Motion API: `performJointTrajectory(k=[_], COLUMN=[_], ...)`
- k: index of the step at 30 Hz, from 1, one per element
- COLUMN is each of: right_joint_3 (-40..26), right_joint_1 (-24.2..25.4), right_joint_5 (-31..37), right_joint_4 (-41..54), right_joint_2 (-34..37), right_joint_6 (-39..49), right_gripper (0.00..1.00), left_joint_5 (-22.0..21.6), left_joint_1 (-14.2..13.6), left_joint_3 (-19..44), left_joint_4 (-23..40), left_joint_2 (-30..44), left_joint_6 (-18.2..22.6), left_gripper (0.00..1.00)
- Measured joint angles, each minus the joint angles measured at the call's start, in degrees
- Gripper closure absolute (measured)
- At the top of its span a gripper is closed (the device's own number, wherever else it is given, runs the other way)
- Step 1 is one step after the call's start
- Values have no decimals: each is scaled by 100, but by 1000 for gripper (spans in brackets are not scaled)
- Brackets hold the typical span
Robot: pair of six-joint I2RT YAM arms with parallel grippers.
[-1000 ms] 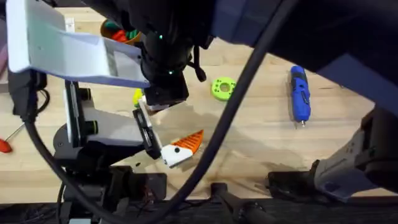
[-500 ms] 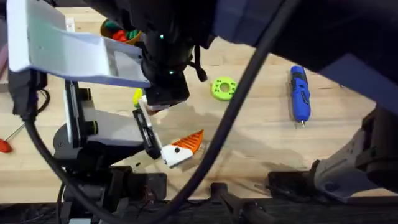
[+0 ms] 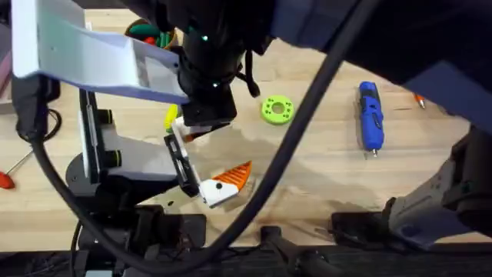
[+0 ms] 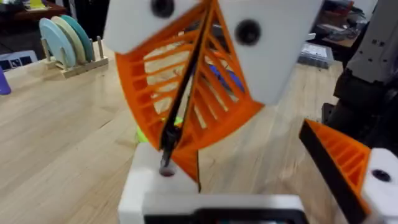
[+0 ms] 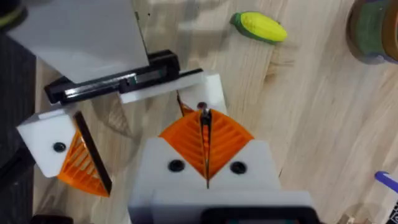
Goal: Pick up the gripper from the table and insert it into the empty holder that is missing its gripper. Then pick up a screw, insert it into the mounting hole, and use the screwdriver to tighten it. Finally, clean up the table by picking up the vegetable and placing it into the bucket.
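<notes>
Overhead: screwdriver [image 3: 370, 116] on open table [image 3: 323, 165], clear all round

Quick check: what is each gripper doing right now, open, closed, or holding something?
Left gripper: open, pads apart, nothing visibly held.
Right gripper: closed, holding a small screw at its fingertips.

The right end effector [image 5: 206, 163] is seen with its orange ribbed pads [image 5: 225, 140] pressed together over a white holder [image 5: 208, 90]. A second white mount with an orange gripper [image 5: 79, 163] lies beside it. A yellow corn cob [image 5: 261, 27] rests on the wooden counter [image 5: 311, 118], near a bucket [image 5: 373, 31].
</notes>
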State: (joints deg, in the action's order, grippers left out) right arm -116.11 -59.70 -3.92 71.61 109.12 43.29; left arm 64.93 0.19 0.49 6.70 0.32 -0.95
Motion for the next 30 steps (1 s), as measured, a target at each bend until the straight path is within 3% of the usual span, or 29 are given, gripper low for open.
performJointTrajectory(k=[30], right_joint_3=[0], right_joint_1=[0], right_joint_5=[-178], right_joint_4=[-4], right_joint_2=[1], right_joint_6=[-268], right_gripper=[995], left_joint_5=[0], left_joint_1=[0], left_joint_3=[0], left_joint_4=[0], left_joint_2=[0], left_joint_6=[4], left_gripper=[15])
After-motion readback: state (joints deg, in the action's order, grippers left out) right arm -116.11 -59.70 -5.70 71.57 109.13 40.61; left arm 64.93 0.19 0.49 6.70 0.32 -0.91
